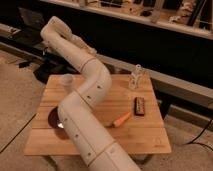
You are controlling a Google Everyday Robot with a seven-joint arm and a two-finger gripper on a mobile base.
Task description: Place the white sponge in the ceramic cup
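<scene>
A square wooden table (pixel 150 136) stands at centre on a pale grey floor (pixel 20 102). Dark panelling (pixel 150 45) runs from 10 to 2 o'clock beneath a lit ledge (pixel 165 23). A black cable (pixel 202 135) lies on the floor at 4 o'clock.

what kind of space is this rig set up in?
Likely a lab or test bay, not a home: a lone wooden table of props, loose cable on the floor, a long dark bench of gear behind. The gripper sits raised over the table's far left side.
</scene>
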